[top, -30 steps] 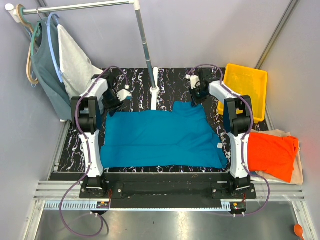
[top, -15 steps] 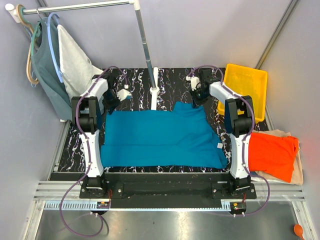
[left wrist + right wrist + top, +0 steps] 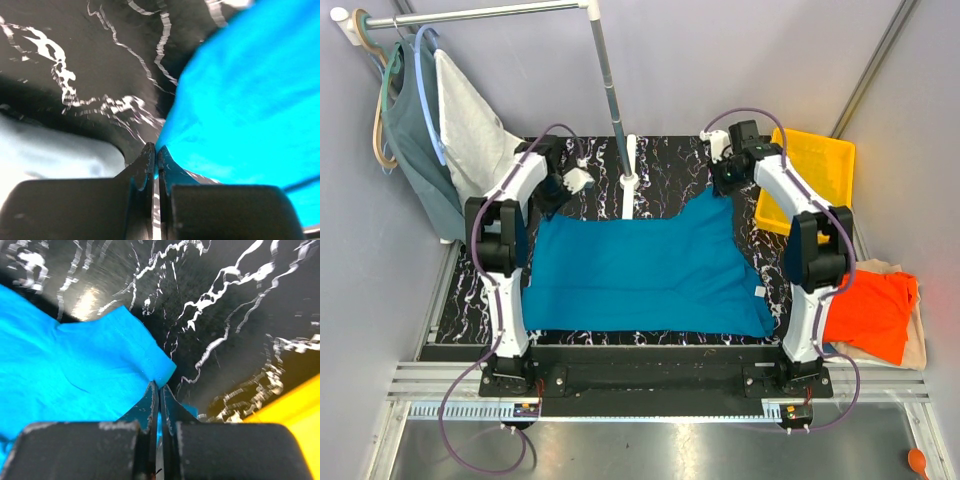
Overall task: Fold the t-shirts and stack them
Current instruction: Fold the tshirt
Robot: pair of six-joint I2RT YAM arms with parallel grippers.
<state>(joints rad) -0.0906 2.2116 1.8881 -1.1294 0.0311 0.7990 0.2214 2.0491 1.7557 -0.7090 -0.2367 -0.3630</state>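
The teal-blue t-shirt [image 3: 640, 270] lies spread on the black marbled mat [image 3: 670, 160]. My left gripper [image 3: 550, 197] is at its far left corner, and in the left wrist view the gripper [image 3: 156, 150] is shut on the teal cloth [image 3: 250, 100]. At the far right corner my right gripper [image 3: 724, 188] pinches the hem. The right wrist view shows this gripper [image 3: 160, 386] shut on the teal corner [image 3: 100, 360]. Off the mat to the right, the orange t-shirt [image 3: 875, 310] rests folded on the cream one [image 3: 917, 345].
A yellow bin [image 3: 820, 160] stands at the back right, beside my right arm. A rack pole [image 3: 610, 100] rises from a white base [image 3: 628, 182] at the mat's far middle. A grey-green top [image 3: 415, 160] and a white cloth [image 3: 470, 125] hang at the back left.
My left gripper has shut on the shirt's far left corner. Both arms have risen and shifted, and the right one has drawn the far right corner back toward the bin.
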